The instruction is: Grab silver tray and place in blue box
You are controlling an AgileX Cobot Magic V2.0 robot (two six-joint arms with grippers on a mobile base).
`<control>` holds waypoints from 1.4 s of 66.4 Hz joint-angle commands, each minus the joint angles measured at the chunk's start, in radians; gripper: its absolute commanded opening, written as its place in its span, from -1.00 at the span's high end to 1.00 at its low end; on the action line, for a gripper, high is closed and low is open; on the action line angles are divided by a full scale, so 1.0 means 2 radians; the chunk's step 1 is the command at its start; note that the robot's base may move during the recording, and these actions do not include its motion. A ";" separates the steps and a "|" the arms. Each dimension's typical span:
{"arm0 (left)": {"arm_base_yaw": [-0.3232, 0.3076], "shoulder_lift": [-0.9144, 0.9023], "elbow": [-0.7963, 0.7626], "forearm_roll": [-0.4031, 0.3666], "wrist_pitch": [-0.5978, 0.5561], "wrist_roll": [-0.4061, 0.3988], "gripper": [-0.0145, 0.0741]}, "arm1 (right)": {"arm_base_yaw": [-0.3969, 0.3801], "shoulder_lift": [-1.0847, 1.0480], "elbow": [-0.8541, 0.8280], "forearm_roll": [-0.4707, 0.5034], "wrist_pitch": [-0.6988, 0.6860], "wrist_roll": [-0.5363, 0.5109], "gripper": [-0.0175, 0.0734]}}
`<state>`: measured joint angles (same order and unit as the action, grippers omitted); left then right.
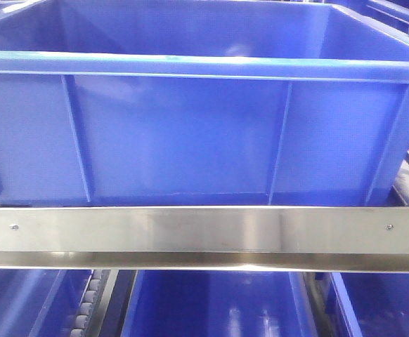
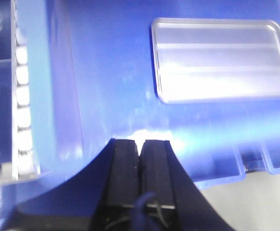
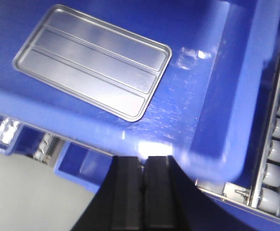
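Tray work looks finished, judging by how things lie: the silver tray (image 3: 93, 60) rests flat on the floor of the blue box (image 1: 190, 133), ribs up, touching nothing else. From the right wrist view it sits toward ten o'clock, with bare blue floor between it and the wall at three o'clock. From the left wrist view the same tray (image 2: 222, 60) lies toward one o'clock, well apart from the near wall.

Both arms hang above the box near its rim and hold nothing. The left gripper (image 2: 140, 149) has its jaws pressed together, pads meeting along a thin seam. The right gripper (image 3: 141, 166) shows the same, its jaws closed on each other with nothing between them.

The front view shows only the outer ribbed wall of the box on its shelf, behind a steel rail (image 1: 204, 230); the tray is hidden there. White rollers (image 3: 279, 144) run alongside the box at three o'clock in the right wrist view.

What seems left, at most, is drawing the arms clear; the placing itself appears done.
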<state>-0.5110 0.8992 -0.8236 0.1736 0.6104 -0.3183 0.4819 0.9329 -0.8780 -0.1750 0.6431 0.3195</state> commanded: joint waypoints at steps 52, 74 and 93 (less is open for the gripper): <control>-0.004 -0.283 0.103 0.002 -0.103 0.001 0.91 | 0.000 -0.308 0.214 -0.052 -0.210 -0.026 0.49; -0.004 -0.283 0.104 0.002 -0.103 0.001 0.91 | 0.000 -0.308 0.214 -0.052 -0.210 -0.026 0.49; 0.132 -0.353 0.238 -0.034 -0.235 0.082 0.91 | 0.000 -0.308 0.214 -0.052 -0.210 -0.026 0.49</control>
<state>-0.3240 0.2357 -0.4026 0.1377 0.3323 -0.2028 0.4834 0.3098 -0.4220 -0.2585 0.3135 0.2751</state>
